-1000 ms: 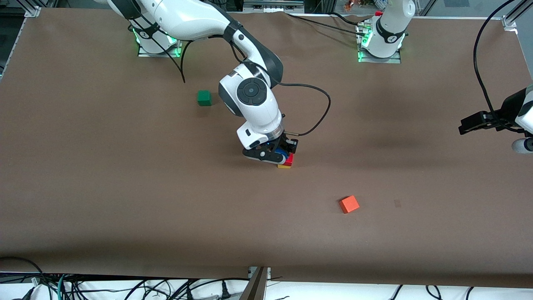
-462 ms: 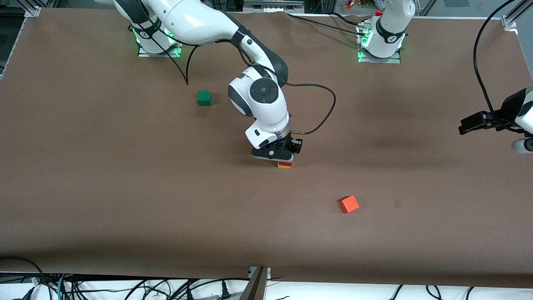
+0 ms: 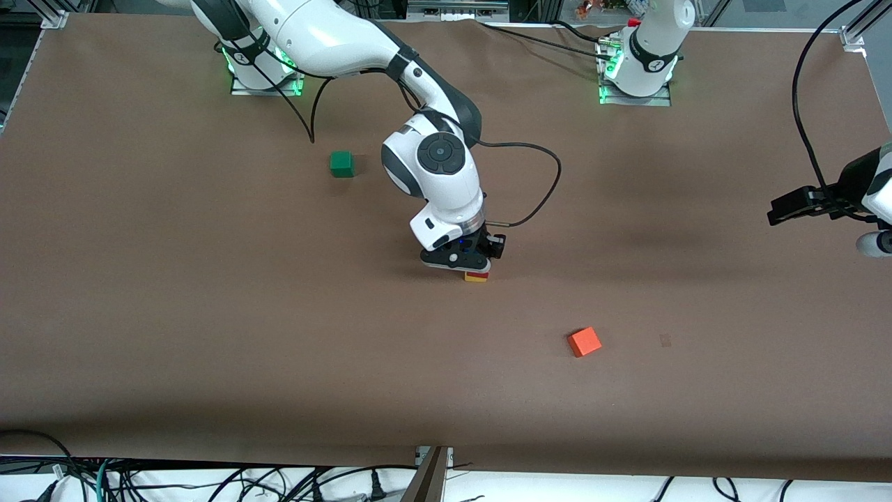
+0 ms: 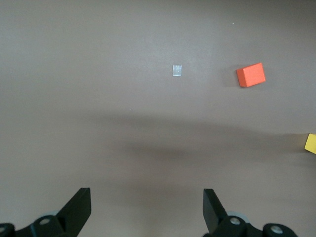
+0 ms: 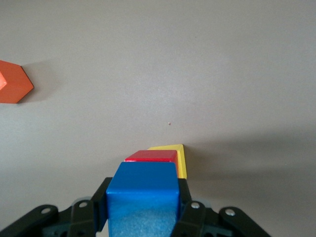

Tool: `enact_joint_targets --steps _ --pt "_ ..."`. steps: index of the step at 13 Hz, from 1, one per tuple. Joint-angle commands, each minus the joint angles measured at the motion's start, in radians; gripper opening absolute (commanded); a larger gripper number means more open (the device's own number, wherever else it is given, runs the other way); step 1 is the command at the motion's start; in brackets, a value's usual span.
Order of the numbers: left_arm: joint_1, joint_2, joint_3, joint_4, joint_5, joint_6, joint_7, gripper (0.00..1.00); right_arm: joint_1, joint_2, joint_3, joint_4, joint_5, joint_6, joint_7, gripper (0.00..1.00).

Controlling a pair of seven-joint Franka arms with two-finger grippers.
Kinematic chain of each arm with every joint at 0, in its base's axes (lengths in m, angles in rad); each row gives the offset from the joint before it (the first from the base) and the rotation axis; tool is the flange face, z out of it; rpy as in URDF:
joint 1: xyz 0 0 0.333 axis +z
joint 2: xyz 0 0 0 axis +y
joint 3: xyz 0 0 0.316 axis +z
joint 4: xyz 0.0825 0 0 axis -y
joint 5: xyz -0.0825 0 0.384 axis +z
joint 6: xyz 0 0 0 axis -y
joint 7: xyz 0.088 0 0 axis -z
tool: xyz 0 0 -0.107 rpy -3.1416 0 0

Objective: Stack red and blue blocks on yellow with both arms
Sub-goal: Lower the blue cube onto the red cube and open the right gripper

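Blue block was clamped in the right gripper over the red block, which sat on the yellow block mid-table. Left gripper was held with jaws apart, waiting high over the table's right side.

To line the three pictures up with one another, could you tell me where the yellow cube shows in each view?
Front view: yellow cube mid-table, under the red cube and right gripper.
Left wrist view: a sliver at the picture's edge.
Right wrist view: just past the red cube, partly hidden.
Shared landmark: orange-red cube.
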Motion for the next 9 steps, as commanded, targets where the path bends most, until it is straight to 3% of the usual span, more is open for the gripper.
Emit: enact_joint_targets --steps 1,4,9 --pt "0.01 -0.009 -0.003 -0.011 -0.022 0.012 0.02 1.0 0.008 0.031 -0.005 0.042 -0.017 0.01 0.01 0.41" --pt "0.01 -0.009 -0.003 -0.011 -0.022 0.012 0.02 1.0 0.006 0.032 -0.005 0.04 -0.017 0.02 0.01 0.49" --pt "0.012 -0.009 -0.003 -0.011 -0.022 0.012 0.022 1.0 0.006 0.035 -0.005 0.04 -0.021 0.02 0.011 0.77"
